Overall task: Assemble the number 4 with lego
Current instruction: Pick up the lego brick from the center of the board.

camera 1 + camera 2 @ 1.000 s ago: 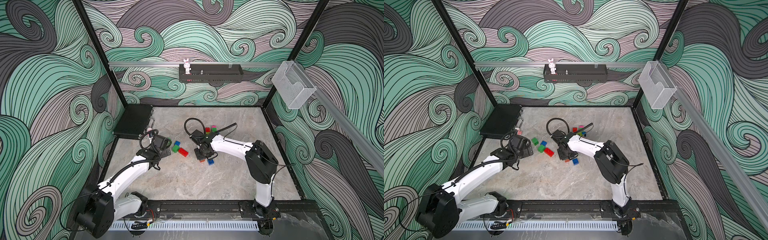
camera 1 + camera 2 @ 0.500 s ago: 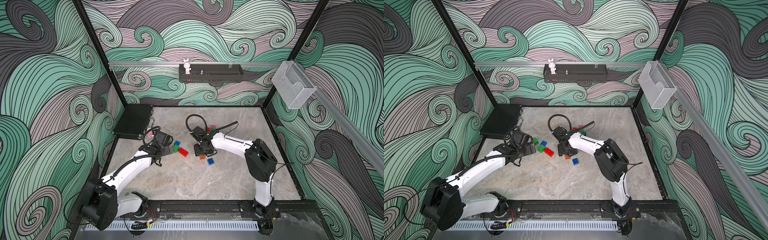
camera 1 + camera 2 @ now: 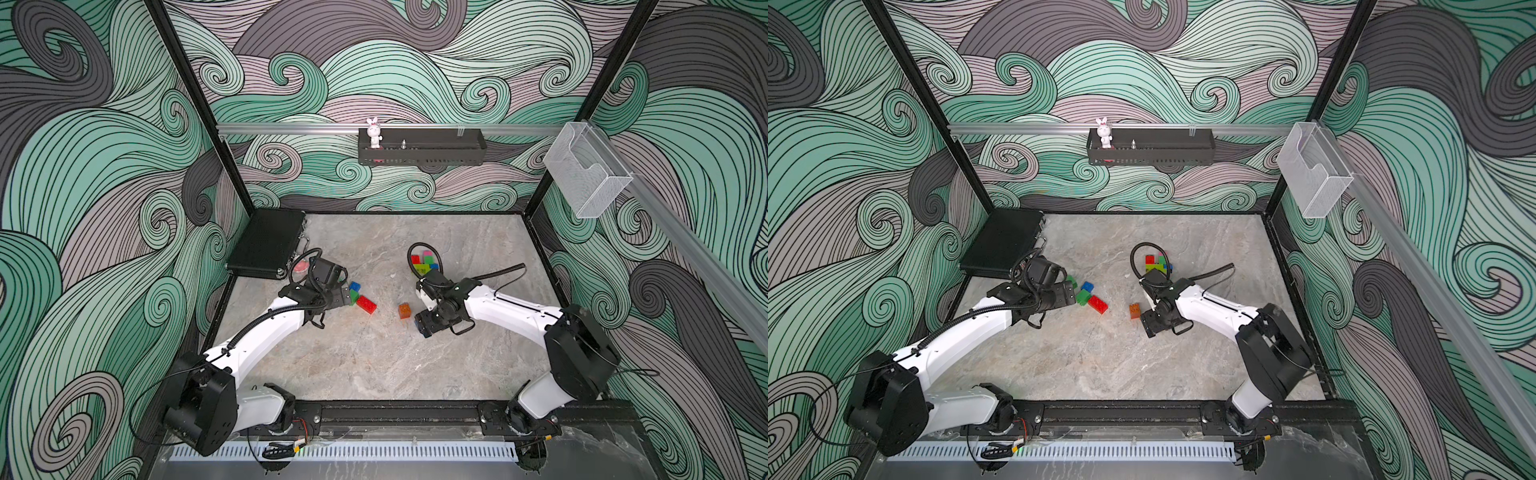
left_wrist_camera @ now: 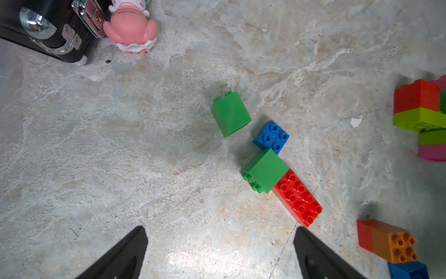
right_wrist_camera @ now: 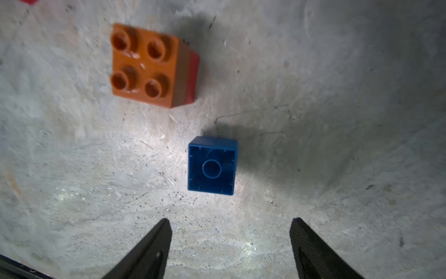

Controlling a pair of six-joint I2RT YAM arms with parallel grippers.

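Loose lego lies in front of my open left gripper [image 4: 220,227]: two green bricks [image 4: 231,113] [image 4: 265,170], a blue brick [image 4: 271,137] and a long red brick [image 4: 298,198]. In both top views that gripper [image 3: 345,296] sits just left of the red brick [image 3: 366,304] [image 3: 1097,304]. My right gripper [image 5: 231,219] is open and empty, hovering over an upturned blue brick [image 5: 212,166]. Beyond it stands an orange brick on a red one [image 5: 147,64] [image 3: 404,310]. A joined stack of red, lime, green and pink bricks [image 3: 424,262] lies behind the right arm.
A black case [image 3: 266,243] lies at the back left with a pink-and-white toy figure [image 4: 131,29] beside it. A black shelf [image 3: 419,153] hangs on the back wall, a clear bin [image 3: 586,174] on the right wall. The right arm's cable loops around the brick stack.
My right gripper has opened, left the orange-on-red brick standing, and drawn back over the blue brick. The left gripper has barely moved beside the green and red bricks.
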